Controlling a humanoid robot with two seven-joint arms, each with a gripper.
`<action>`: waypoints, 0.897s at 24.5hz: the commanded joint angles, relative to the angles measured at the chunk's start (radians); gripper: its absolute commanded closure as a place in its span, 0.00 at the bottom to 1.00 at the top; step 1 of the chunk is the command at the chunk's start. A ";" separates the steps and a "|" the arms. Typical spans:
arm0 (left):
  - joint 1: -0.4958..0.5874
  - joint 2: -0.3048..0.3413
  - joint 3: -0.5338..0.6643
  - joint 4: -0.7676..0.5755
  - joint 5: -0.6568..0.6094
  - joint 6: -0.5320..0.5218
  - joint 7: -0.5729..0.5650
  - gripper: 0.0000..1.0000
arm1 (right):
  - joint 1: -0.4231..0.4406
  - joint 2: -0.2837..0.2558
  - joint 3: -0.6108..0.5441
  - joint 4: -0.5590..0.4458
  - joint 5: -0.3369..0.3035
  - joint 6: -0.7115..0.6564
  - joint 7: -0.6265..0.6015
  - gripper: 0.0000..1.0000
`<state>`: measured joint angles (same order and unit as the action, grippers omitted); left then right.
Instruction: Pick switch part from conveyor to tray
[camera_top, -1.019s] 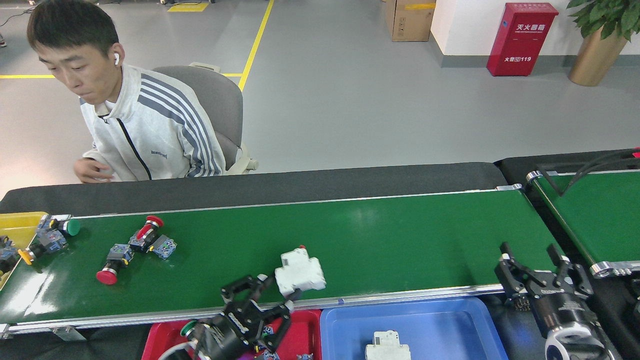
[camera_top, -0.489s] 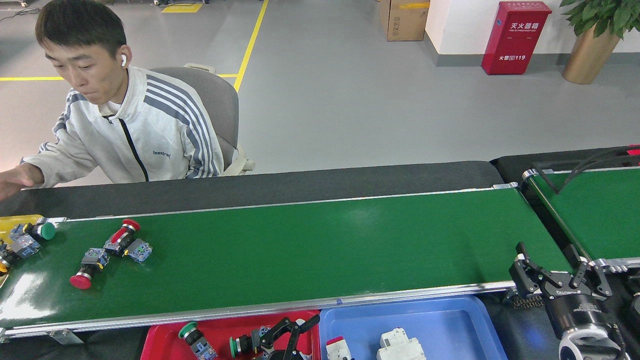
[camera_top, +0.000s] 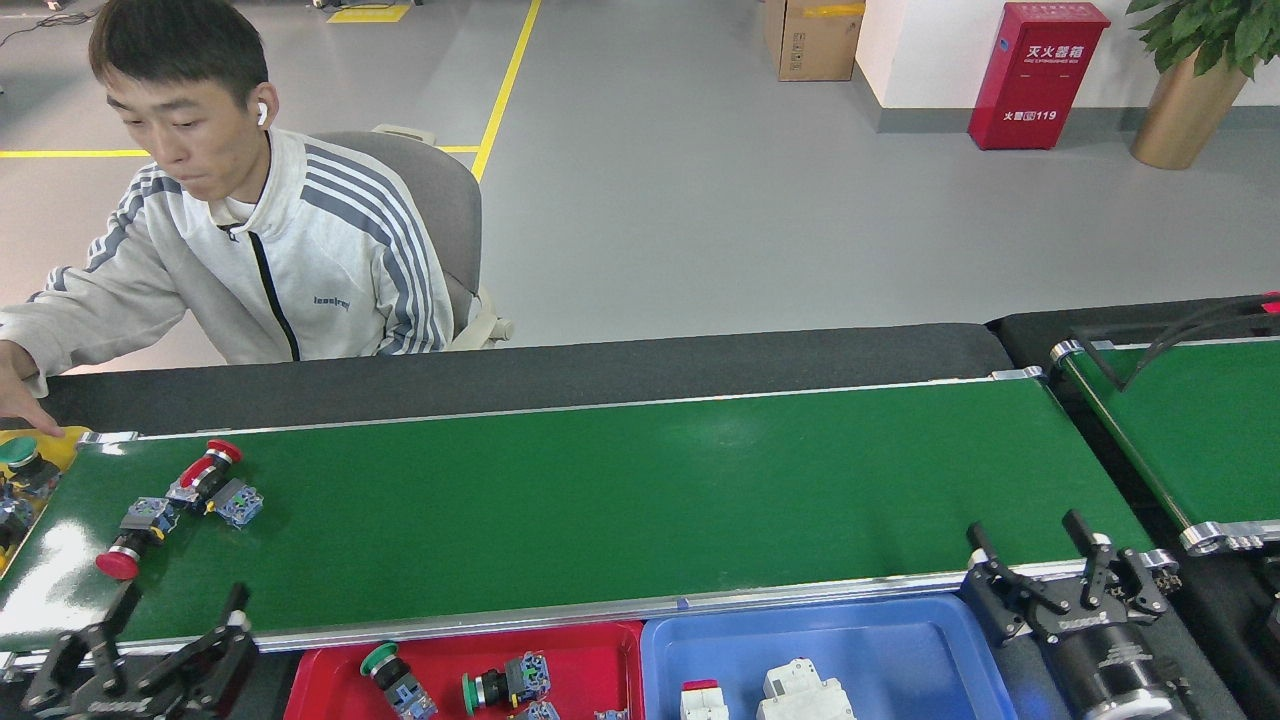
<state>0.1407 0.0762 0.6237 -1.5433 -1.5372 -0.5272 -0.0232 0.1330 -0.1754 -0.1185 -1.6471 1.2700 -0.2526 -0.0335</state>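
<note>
Left hand (camera_top: 180, 620) splayed, empty — over matte green conveyor (camera_top: 600, 490).

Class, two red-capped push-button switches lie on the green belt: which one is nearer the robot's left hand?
The lower red-capped switch, its cap near the belt's front edge, is nearer the left hand; the other lies farther back.
</note>
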 joint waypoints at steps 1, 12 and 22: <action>-0.010 0.039 0.014 0.031 0.009 -0.004 0.009 0.00 | 0.023 -0.010 -0.001 -0.037 0.000 -0.037 0.000 0.02; -0.259 0.339 -0.018 0.532 0.066 0.007 0.103 0.00 | 0.046 0.001 -0.001 -0.034 -0.001 -0.062 0.000 0.02; -0.647 0.470 -0.328 1.115 0.063 0.237 0.272 0.01 | 0.046 0.014 0.000 -0.033 -0.003 -0.063 0.000 0.02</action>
<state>-0.4587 0.5191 0.3491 -0.4841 -1.4743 -0.3885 0.1799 0.1845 -0.1631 -0.1165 -1.6695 1.2695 -0.3128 -0.0322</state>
